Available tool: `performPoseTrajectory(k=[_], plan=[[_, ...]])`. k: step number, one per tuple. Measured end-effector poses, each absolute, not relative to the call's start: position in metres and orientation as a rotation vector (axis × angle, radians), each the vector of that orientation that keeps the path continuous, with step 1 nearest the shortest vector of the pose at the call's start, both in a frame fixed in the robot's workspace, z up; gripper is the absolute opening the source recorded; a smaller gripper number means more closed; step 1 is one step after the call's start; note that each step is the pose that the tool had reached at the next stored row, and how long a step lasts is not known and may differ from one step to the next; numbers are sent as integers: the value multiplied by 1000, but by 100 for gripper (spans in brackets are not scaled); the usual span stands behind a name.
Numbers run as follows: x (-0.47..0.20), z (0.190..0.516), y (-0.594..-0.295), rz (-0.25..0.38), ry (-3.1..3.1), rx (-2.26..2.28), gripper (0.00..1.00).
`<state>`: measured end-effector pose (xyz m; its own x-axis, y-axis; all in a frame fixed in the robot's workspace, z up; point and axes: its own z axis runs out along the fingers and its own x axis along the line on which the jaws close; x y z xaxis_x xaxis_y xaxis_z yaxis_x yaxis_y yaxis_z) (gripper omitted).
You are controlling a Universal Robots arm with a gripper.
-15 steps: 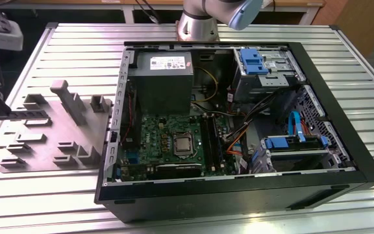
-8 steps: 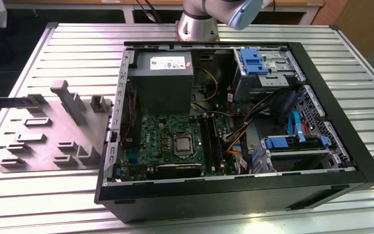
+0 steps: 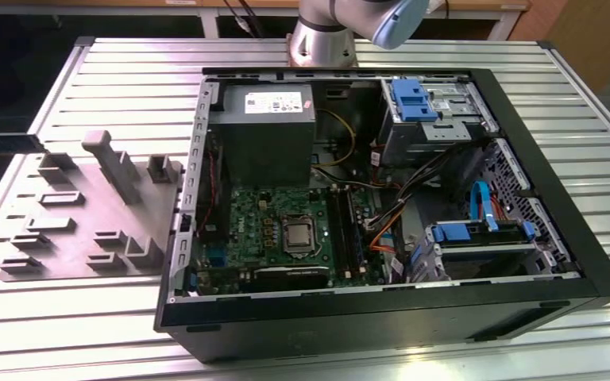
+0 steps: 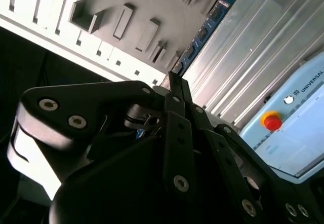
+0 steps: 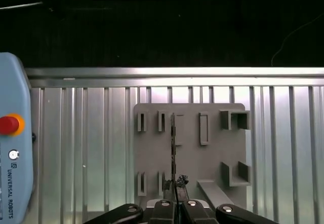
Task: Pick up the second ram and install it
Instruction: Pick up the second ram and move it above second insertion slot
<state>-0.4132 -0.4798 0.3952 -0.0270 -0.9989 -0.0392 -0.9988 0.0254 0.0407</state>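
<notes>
Over the grey fixture plate [image 5: 192, 148], the end effector [image 4: 173, 81] has its two black fingers drawn together on the second ram [image 4: 201, 34], a thin blue-green board with a row of dark chips. In the first wrist view the stick appears edge-on, as a narrow dark line crossing the plate. In the second wrist view its chip face slants away from the grip, with the plate's slots and the slatted metal desk [image 3: 559, 71] behind it. It looks lifted clear of the plate, though how far is hard to judge. In the exterior view the plate sits at about nine o'clock from the open computer case [image 3: 390, 325]. The long black memory sockets [image 3: 345, 230] lie at about three o'clock from the processor [image 3: 298, 234], well apart from the plate. Orange and black cables [image 3: 390, 214] hang just beside those sockets. The grip looks like a narrow pinch on a thin board, so the stick could tilt or slip if jolted. A tilted stick would likely miss its socket or jam, and the nearby cables could snag it.
</notes>
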Motion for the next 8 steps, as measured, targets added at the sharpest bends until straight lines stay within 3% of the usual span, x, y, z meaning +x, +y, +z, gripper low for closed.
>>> performPoseTrajectory(k=[8], plan=[[-413, 422, -480, -88, -2250, 2192, 11]])
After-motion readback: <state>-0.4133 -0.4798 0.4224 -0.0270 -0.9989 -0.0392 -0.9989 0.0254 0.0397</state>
